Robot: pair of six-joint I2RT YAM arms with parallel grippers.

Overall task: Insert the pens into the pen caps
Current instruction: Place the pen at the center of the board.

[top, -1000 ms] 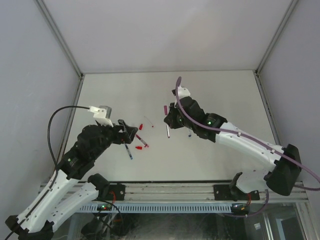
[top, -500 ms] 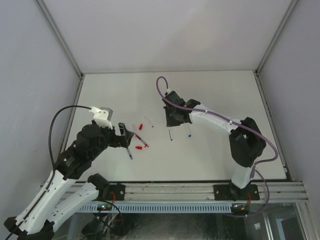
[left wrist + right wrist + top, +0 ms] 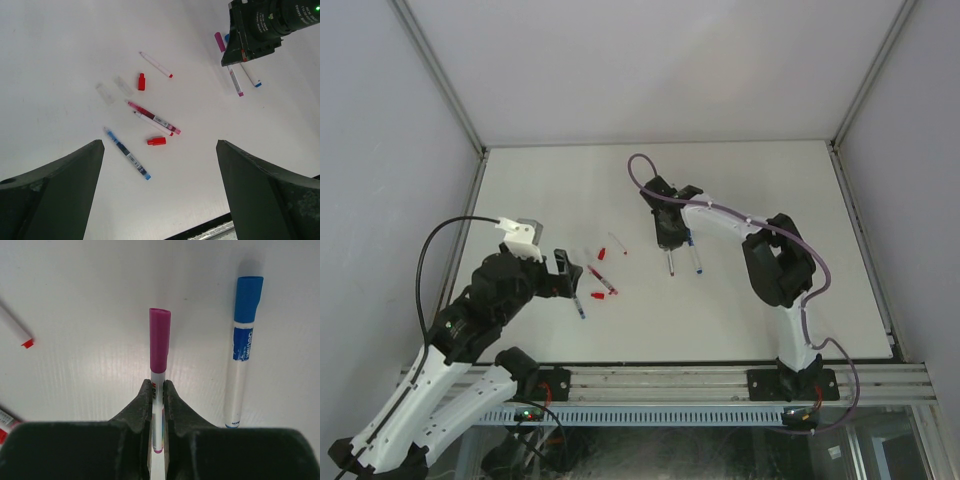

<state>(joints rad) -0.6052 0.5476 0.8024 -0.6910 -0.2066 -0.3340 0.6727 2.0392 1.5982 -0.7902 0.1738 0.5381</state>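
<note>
My right gripper [image 3: 667, 232] [image 3: 157, 385] is shut on the white barrel of a pen with a magenta cap [image 3: 160, 339] on it, held low over the table; the pen's rear end [image 3: 670, 264] sticks out toward me. A blue-capped pen [image 3: 241, 365] [image 3: 696, 258] lies just to its right. My left gripper [image 3: 572, 272] [image 3: 160, 200] is open and empty above a cluster: a blue pen [image 3: 126, 152], two uncapped pens [image 3: 152, 116], a red-tipped pen [image 3: 156, 64], and two red caps [image 3: 156, 141] [image 3: 141, 81].
Two clear caps [image 3: 104, 93] lie left of the cluster. The white table [image 3: 770, 180] has grey walls on three sides and a metal rail [image 3: 650, 380] along the near edge. The right arm's purple cable [image 3: 640, 175] loops above the gripper.
The right arm has folded in and its gripper has shifted slightly right with the magenta pen still in it. The left gripper has barely moved.
</note>
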